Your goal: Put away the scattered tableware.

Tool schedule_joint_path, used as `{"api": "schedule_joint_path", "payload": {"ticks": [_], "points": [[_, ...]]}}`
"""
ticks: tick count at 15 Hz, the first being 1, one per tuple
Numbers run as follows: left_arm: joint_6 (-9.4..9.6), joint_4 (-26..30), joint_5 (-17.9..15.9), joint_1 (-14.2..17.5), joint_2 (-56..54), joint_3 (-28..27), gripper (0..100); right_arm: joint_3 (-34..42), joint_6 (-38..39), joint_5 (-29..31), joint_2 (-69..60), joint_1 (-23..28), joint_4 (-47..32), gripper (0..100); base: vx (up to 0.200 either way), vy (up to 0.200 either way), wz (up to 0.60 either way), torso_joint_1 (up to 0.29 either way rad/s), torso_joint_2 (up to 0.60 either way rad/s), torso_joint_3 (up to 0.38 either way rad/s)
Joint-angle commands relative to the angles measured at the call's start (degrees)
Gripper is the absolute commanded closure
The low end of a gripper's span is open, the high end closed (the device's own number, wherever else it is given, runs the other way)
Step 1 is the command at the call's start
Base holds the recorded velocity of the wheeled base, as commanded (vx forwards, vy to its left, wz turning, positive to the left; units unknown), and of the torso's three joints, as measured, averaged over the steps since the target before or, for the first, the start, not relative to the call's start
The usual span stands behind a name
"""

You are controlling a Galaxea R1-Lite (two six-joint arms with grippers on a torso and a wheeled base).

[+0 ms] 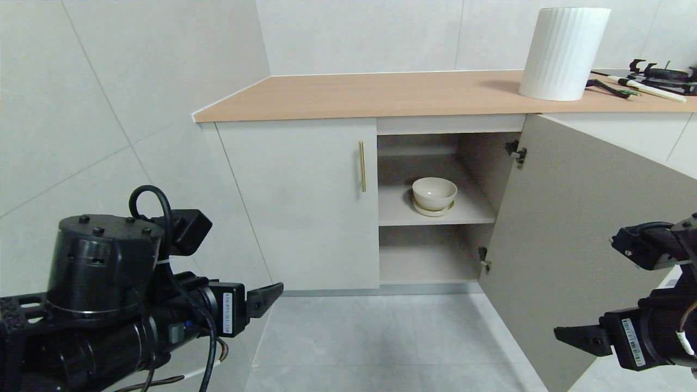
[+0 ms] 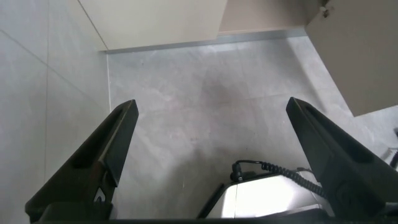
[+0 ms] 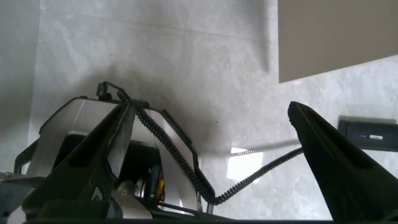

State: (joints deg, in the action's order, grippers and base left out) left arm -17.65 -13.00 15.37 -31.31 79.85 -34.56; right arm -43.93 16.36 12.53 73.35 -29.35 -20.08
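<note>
A cream bowl (image 1: 434, 193) sits on a small plate (image 1: 433, 209) on the middle shelf (image 1: 397, 212) of the open cabinet. My left gripper (image 1: 267, 298) hangs low at the left, well short of the cabinet; in the left wrist view its fingers (image 2: 102, 158) stand wide apart over bare floor, holding nothing. My right gripper (image 1: 580, 336) hangs low at the right, in front of the swung-out cabinet door (image 1: 577, 239). Its fingers (image 3: 339, 155) are also spread wide and empty in the right wrist view.
The left cabinet door (image 1: 305, 201) with a brass handle (image 1: 362, 166) is closed. On the wooden counter (image 1: 381, 92) stand a white ribbed container (image 1: 563, 51) and utensils (image 1: 626, 87) beside a stove (image 1: 667, 73). A tiled wall closes the left side; grey floor lies in front.
</note>
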Motion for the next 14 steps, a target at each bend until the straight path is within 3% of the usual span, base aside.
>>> {"api": "schedule_joint_path", "payload": {"ticks": [1,3,9,12,14], "points": [[-0.01,-0.01,0.01,0.02,-0.04,0.02,0,-0.10,-0.01,0.04,-0.93,0.00,-1.63,0,0.000,0.000,0.00,0.000,0.00,0.000],[0.07,-0.01,0.36,0.02,-0.04,0.02,0,-0.19,-0.01,0.30,-0.93,0.00,-1.72,0,0.000,0.000,0.00,0.000,0.00,0.000],[0.07,-0.01,1.59,0.02,0.22,-0.07,0,-0.98,0.08,1.71,-0.75,2.37,-1.46,0,-0.200,-0.200,0.00,0.010,0.00,0.005],[-0.01,-0.01,1.50,0.02,0.31,-0.07,0,-1.24,0.34,1.79,-0.93,3.60,0.48,0,0.000,-0.200,0.00,-0.004,0.00,0.004],[-0.01,-0.01,1.50,0.02,0.22,-0.07,0,-1.33,0.34,1.79,-1.02,4.57,1.27,0,0.000,0.000,0.00,0.000,0.00,0.000]]}}
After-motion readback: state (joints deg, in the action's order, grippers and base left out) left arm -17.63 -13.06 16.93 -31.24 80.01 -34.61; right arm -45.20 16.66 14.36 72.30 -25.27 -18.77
